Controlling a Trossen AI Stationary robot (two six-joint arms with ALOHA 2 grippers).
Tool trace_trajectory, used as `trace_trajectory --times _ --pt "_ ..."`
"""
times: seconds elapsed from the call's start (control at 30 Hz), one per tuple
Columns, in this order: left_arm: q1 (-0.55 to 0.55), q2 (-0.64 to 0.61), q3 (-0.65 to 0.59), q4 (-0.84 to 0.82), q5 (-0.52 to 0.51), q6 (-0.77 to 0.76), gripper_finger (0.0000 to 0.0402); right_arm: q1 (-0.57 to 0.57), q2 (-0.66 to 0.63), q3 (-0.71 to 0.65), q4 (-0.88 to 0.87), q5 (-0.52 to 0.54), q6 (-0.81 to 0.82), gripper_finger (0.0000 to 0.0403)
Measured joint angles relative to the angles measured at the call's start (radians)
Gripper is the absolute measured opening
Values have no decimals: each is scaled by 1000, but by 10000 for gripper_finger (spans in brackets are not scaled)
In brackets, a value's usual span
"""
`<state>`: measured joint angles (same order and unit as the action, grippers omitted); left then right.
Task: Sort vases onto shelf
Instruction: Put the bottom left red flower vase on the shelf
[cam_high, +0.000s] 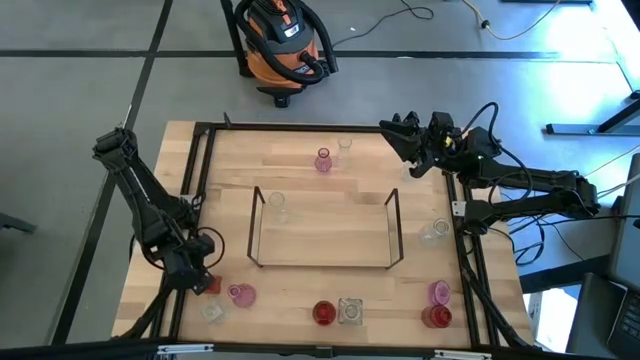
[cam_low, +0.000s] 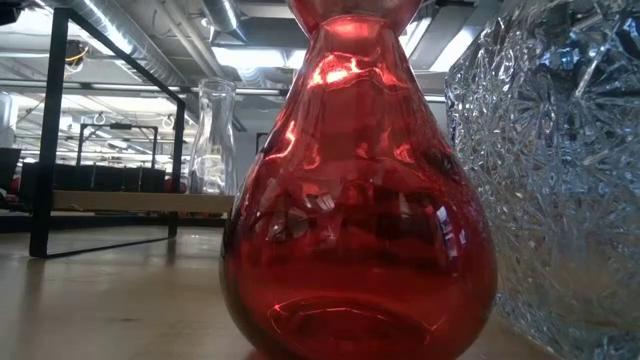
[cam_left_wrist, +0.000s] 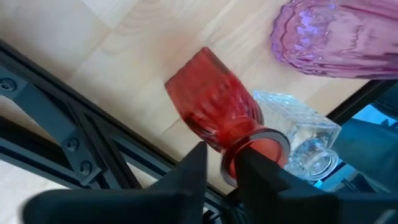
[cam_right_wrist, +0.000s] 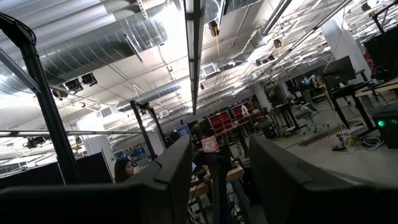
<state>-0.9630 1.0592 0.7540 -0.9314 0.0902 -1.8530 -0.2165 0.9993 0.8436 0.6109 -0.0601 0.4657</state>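
Note:
A small red ribbed vase (cam_left_wrist: 214, 106) stands on the wooden table at its near left corner, beside the black frame bar (cam_left_wrist: 56, 124). My left gripper (cam_left_wrist: 224, 163) comes down on it and is closing on one side of its rim, one finger inside the mouth; in the high view the gripper (cam_high: 203, 283) covers most of the vase. The wire shelf (cam_high: 325, 230) stands at mid table with one clear vase (cam_high: 278, 205) on it. My right gripper (cam_high: 405, 135) is raised at the far right corner, open, holding nothing. My left gripper has one side of the red vase's rim between its two fingers (cam_left_wrist: 196, 165). The fingers come steeply from above, one inside the mouth and one outside. The vase's body sits below the fingers, down at the table.
A pink vase (cam_left_wrist: 336, 37) and a clear cut-glass jar (cam_left_wrist: 305, 140) stand close beside the vase at my left gripper. Along the near edge are a red vase (cam_high: 323, 313), a clear jar (cam_high: 349, 311), a pink vase (cam_high: 440, 292) and a red one (cam_high: 437, 317). Pink (cam_high: 323, 160) and clear vases stand behind the shelf.

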Motion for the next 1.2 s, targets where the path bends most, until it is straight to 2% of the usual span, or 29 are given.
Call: trace_trajectory --times 0.1,0.3,0.43,0.67,0.77,0.9,0.97,1.07,1.2 --pt "0 -2 1 6 7 -2 15 0 0 0 0 0 0 147" --pt "17 -25 71 -57 31 -21 11 0 0 0 0 25 0 147" --pt "52 -44 183 -206 6 -10 10 0 0 0 0 26 0 147" --pt "170 -52 474 -470 -97 90 10 0 0 0 0 26 0 147" --pt "245 -45 592 -520 -156 169 9 0 0 0 1 27 0 147" --pt "347 -25 735 -499 -296 308 8 0 0 0 0 26 0 147" --pt "404 -1 802 -502 -315 391 8 0 0 0 1 26 0 147" --pt "501 51 885 -500 -287 522 8 0 0 0 3 27 0 147" --pt "665 156 961 -498 -138 716 8 0 0 0 15 28 0 147"
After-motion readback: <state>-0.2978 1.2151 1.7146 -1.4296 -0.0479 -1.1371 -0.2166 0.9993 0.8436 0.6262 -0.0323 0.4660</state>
